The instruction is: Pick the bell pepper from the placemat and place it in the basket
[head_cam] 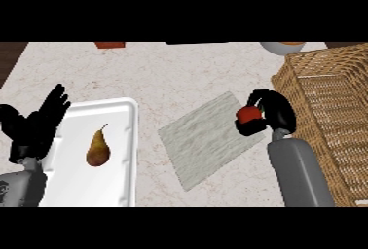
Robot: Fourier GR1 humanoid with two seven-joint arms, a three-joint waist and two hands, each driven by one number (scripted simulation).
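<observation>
The right hand (269, 114) is curled round the red bell pepper (249, 115), fingers and thumb clamped on it, over the right edge of the grey, finely textured placemat (208, 141) and just beside the woven wicker basket (330, 102); the left hand (36, 124) rests with straight fingers at the left edge beside a white tray (122, 146) holding a brown pear (98, 148); the desk (165, 73) is pale speckled stone.

You see two smooth grey cylindrical forearms, each ending in a black hand: left hand (32, 127), right hand (271, 114)
</observation>
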